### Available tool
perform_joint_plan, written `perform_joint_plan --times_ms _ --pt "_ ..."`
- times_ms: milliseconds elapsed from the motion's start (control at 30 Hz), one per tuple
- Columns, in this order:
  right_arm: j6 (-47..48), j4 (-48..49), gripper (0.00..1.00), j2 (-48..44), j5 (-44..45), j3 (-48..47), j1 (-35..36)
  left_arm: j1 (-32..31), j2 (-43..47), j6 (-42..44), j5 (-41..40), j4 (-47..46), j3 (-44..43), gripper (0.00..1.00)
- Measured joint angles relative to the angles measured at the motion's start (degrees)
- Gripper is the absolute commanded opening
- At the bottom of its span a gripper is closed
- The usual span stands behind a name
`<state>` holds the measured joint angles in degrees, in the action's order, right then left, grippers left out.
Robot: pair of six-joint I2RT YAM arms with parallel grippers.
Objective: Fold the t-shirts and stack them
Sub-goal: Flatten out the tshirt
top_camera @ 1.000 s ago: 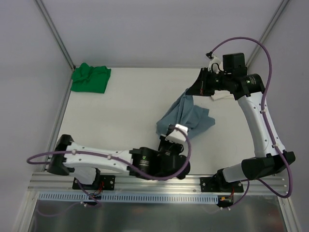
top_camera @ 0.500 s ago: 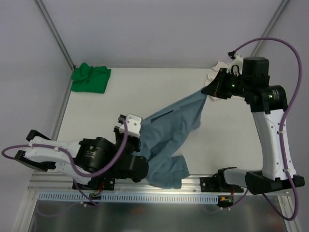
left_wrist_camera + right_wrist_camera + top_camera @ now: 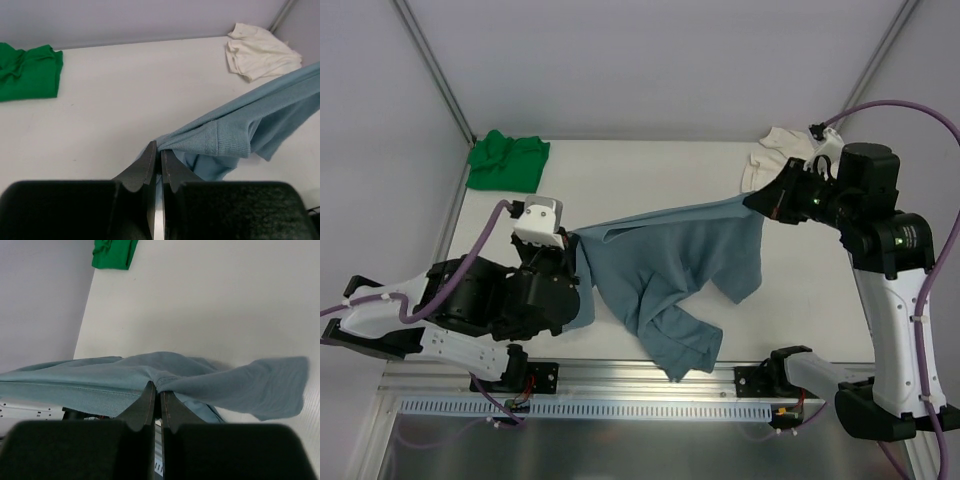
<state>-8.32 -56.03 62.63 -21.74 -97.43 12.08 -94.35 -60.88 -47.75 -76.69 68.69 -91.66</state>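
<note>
left gripper (image 3: 156,146): pinching shut on a hemmed corner of the blue-grey t-shirt (image 3: 670,262), with cloth running out from between the closed jaws; hanging over the left, near part of the table (image 3: 620,180).
right gripper (image 3: 156,386): clamping shut on the other end of the same edge, over the far right of the table.
blue-grey t-shirt: stretching taut along its top edge between the two grips, slanting from near left to far right; sagging below that line, with the loose body and a sleeve bunching in twisted folds toward the near edge.
cream-white t-shirt (image 3: 775,155): lying crumpled at the far right corner, just beyond the right gripper and apart from the blue-grey cloth.
green t-shirt (image 3: 507,160): lying rumpled at the far left corner, well apart from both arms.
step in hand: spreading the first tee, judging by the tensioned edge and the twisted lower half; no fold showing yet, and no stack started.
next move: probably calling for lowering both ends together while holding the edge tight and dragging toward the far side, so the twisted part unrolls flat on the table before any fold.
risk: letting go early, likely leaving the sleeve tucked under the body.
</note>
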Motion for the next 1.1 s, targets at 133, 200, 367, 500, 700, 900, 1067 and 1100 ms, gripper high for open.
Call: perform_joint_plan --times_ms 133,200,367,500,700,900,1067,1100 --pt "0.2 -0.33 0.01 -0.09 -0.04 1.2 -0.83 1.09 -4.07 2.32 -0.35 1.51 -3.98 0.0" --pt "0.72 -0.98 0.01 -0.28 -0.92 -0.5 -1.14 1.55 -4.85 2.84 -0.44 2.12 -6.08 0.0" --pt "2.1 -1.99 0.01 0.39 -4.81 -11.23 -1.29 1.84 -4.44 3.5 -0.48 2.56 -10.99 0.0" --pt "2.4 -1.7 0.01 0.52 -8.94 -16.74 -1.33 1.84 -3.56 3.72 -0.52 2.56 -12.57 0.0" --pt "2.4 -1.66 0.01 -0.07 -10.56 -14.99 -1.36 1.68 -3.21 6.56 -0.26 2.47 -14.86 0.0" --pt "2.34 -0.28 0.01 -0.61 -10.88 -8.39 -1.38 1.66 1.42 25.49 1.14 -11.56 -9.2 0.0" --pt "2.14 0.35 0.01 -1.07 -12.15 -5.88 -1.38 1.66 15.61 42.32 9.2 -33.77 9.18 0.0" --pt "1.88 0.5 0.01 -1.07 -12.85 -5.79 -1.36 1.6 18.8 45.88 10.88 -37.62 12.66 0.0"
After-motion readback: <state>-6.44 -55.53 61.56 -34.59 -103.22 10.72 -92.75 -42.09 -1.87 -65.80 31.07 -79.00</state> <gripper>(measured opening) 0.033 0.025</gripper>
